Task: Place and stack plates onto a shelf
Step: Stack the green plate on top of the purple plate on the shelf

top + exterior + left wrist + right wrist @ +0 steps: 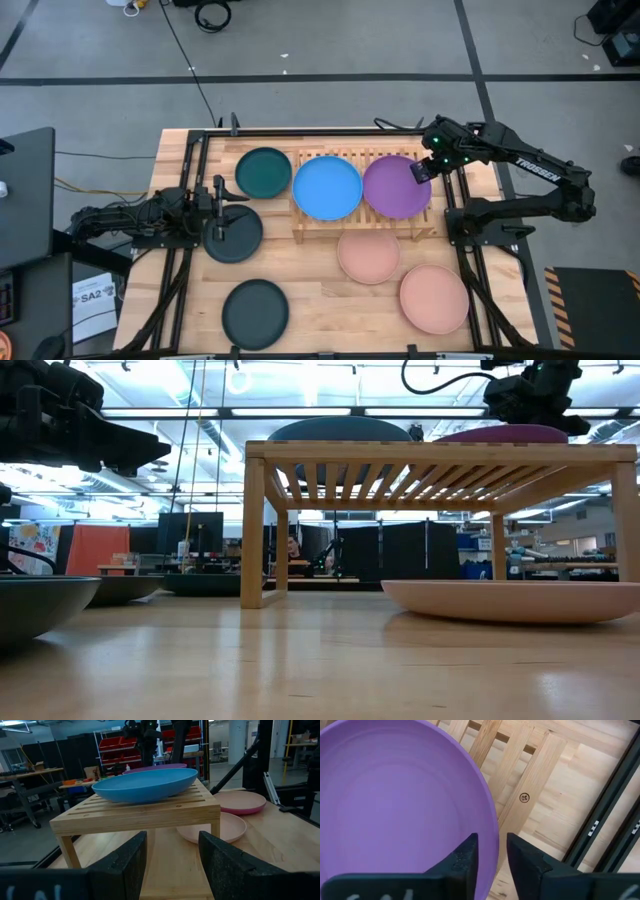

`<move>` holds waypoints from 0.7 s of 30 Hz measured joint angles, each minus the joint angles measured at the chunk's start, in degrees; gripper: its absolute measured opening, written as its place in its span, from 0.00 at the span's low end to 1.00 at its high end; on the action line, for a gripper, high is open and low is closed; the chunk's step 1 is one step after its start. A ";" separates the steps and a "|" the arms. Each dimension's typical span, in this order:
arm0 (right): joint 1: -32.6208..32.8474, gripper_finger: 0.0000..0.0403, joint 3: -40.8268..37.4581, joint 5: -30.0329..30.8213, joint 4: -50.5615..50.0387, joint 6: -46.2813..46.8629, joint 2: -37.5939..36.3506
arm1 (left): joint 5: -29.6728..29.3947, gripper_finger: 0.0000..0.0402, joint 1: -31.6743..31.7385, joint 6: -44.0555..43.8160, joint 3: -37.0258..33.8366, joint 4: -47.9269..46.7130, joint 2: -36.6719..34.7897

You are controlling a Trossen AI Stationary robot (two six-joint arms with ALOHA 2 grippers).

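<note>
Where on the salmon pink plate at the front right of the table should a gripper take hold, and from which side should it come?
Best at the rim. The salmon pink plate lies flat and shallow on the table, so only its thin raised edge fits between two fingers. Probably come from above at its right edge, the right arm's side, one finger inside the rim and one outside. The other pink plate sits near its upper-left edge.

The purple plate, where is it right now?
In the high view, the purple plate sits on the right half of the shelf, beside the blue plate, with the right gripper at its right edge.
</note>
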 joint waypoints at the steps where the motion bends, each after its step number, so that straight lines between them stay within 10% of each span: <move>1: 0.00 0.29 0.00 0.00 0.00 0.00 0.00 | 0.01 0.46 0.00 0.00 0.00 0.00 0.00; 21: 0.00 0.35 0.00 3.17 0.05 -0.04 -0.10 | -2.07 0.46 -0.02 -2.01 0.00 3.40 0.02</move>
